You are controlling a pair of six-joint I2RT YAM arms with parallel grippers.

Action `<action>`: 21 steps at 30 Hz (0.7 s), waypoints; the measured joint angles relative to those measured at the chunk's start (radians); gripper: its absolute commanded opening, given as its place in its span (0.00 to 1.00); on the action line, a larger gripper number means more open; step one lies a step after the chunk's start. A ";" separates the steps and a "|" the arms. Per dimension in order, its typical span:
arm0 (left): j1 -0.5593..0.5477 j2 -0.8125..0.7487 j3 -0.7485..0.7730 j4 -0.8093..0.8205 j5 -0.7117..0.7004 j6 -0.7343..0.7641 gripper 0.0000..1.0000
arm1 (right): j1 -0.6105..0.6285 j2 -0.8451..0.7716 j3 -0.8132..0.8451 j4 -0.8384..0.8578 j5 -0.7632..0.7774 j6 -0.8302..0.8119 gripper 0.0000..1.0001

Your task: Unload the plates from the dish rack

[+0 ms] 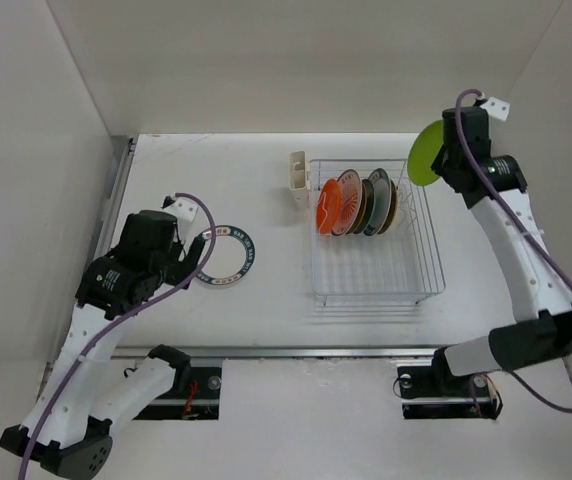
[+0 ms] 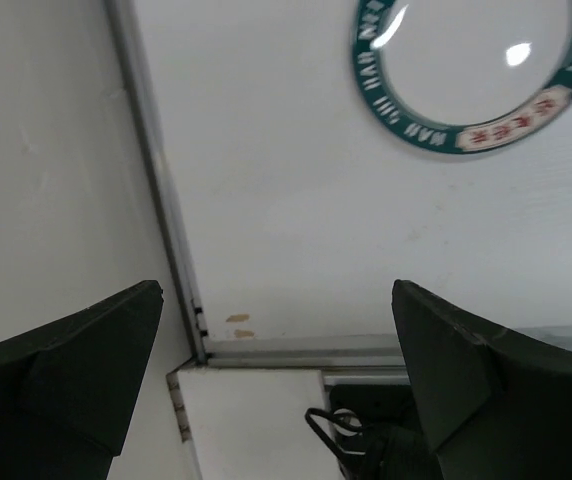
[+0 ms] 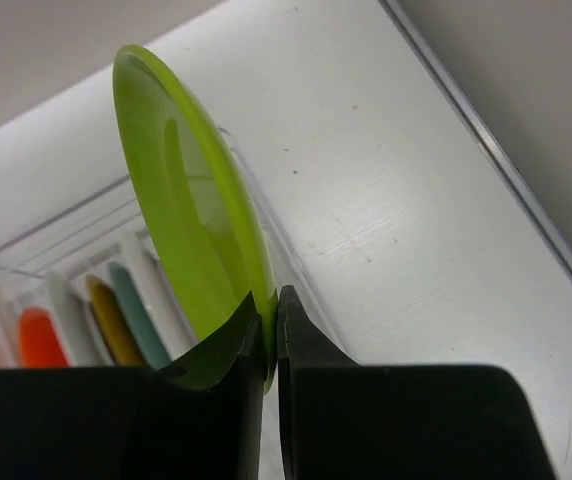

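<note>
The wire dish rack (image 1: pixel 376 270) stands right of centre with several plates upright at its far end: an orange plate (image 1: pixel 327 208), a white plate with an orange patterned centre (image 1: pixel 345 201), a yellow one and a teal one (image 1: pixel 378 200). My right gripper (image 1: pixel 444 160) is shut on the rim of a lime green plate (image 1: pixel 425 153), held in the air beyond the rack's far right corner; it also shows in the right wrist view (image 3: pixel 191 210). A white plate with a dark teal rim (image 1: pixel 223 255) lies flat on the table. My left gripper (image 1: pixel 188 262) is open and empty beside it.
A cream cutlery holder (image 1: pixel 299 182) hangs on the rack's far left side. White walls close in the table on the left, back and right. A metal rail (image 2: pixel 156 190) runs along the left edge and another along the near edge.
</note>
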 measured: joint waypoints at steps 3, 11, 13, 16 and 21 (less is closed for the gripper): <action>0.000 0.019 0.090 -0.018 0.146 0.013 1.00 | 0.050 -0.110 0.010 -0.004 -0.008 -0.012 0.00; 0.000 0.096 0.206 -0.008 0.537 0.025 0.94 | 0.242 -0.171 -0.270 0.254 -0.495 -0.040 0.00; 0.000 0.144 0.206 0.008 0.581 0.018 0.91 | 0.293 -0.064 -0.317 0.343 -0.598 -0.036 0.00; 0.000 0.227 0.200 0.057 0.618 0.003 0.91 | 0.370 0.098 -0.337 0.431 -0.708 -0.031 0.00; 0.000 0.331 0.133 0.157 0.624 -0.015 0.87 | 0.480 0.255 -0.315 0.549 -0.835 -0.029 0.00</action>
